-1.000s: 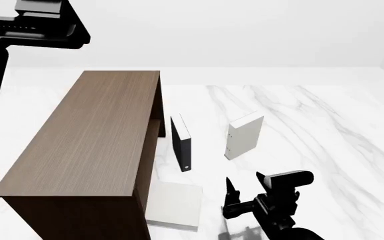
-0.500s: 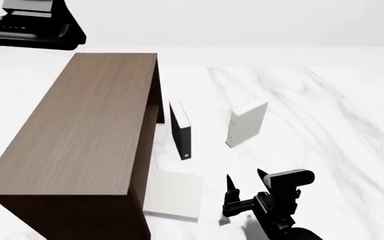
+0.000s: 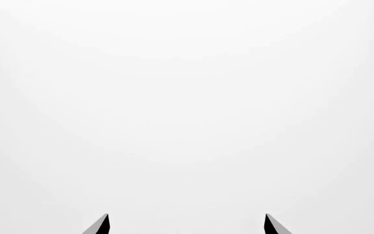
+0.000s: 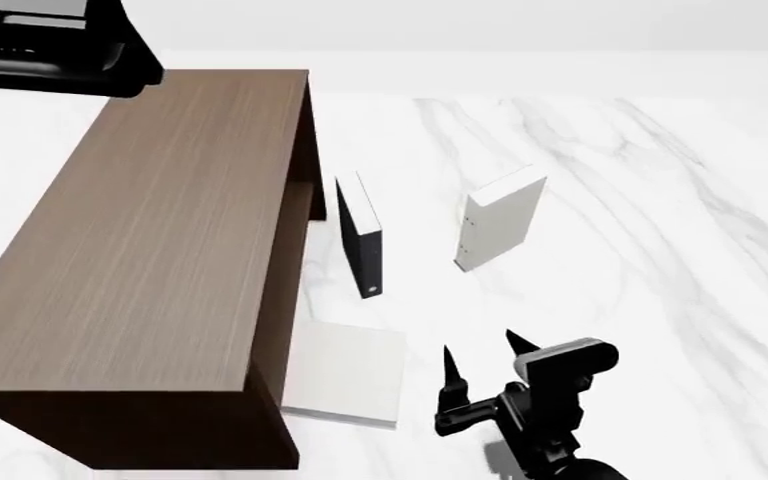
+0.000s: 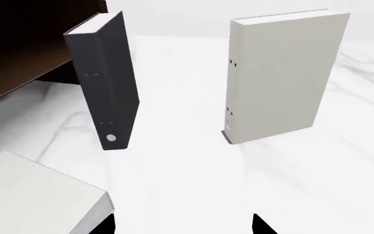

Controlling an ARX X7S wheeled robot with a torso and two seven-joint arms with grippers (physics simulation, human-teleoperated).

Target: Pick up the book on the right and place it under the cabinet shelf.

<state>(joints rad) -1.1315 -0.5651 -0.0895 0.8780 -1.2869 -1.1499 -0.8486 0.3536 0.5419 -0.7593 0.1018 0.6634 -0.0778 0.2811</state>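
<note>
We see the book (image 4: 351,380) lying flat on the marble surface (image 4: 651,250), against the open side of the cabinet shelf (image 4: 144,230); its near edge may reach underneath, though we cannot tell. The right gripper (image 4: 482,358) hovers just beside it, jaws spread and empty. 2 other books stand upright beyond: black (image 4: 361,240) and cream-white (image 4: 502,225). The left gripper (image 3: 185,225) is spread too, facing blank white.

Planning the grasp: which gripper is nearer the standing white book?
Right. The right gripper is just in front of the standing white book; the left gripper is raised far left, facing blank space.
</note>
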